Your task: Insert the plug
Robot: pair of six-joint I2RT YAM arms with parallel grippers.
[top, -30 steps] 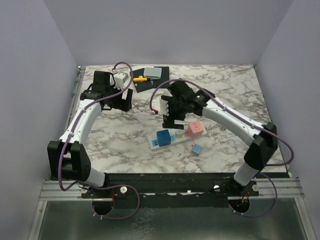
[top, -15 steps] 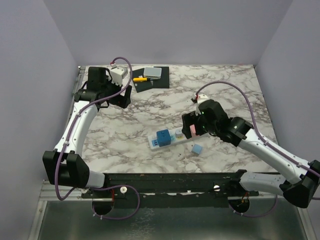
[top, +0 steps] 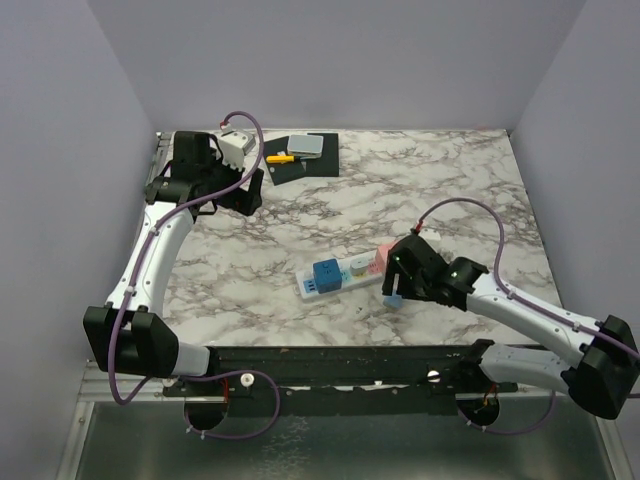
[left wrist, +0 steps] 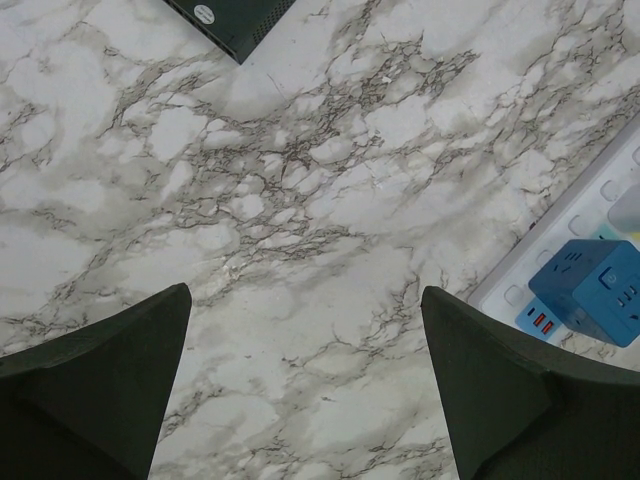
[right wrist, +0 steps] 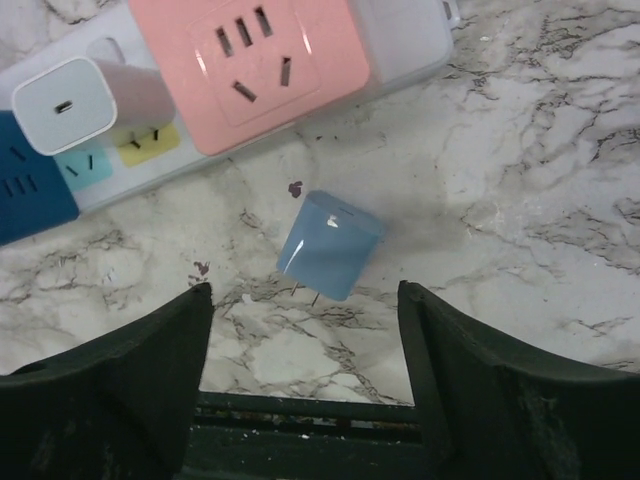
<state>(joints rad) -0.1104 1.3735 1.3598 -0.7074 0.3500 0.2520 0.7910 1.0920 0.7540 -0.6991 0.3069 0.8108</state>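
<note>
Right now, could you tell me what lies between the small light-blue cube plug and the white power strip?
Only bare marble tabletop and a dark speck separate the light-blue plug from the white power strip; the right wrist view shows it.

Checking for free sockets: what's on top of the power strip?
A dark blue cube, a small white charger and a pink adapter. Whatever lies beneath them is hidden.

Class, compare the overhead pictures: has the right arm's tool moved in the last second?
Yes. The right tool has swung from the far side of the power strip to its near side, over the light blue plug.
</note>
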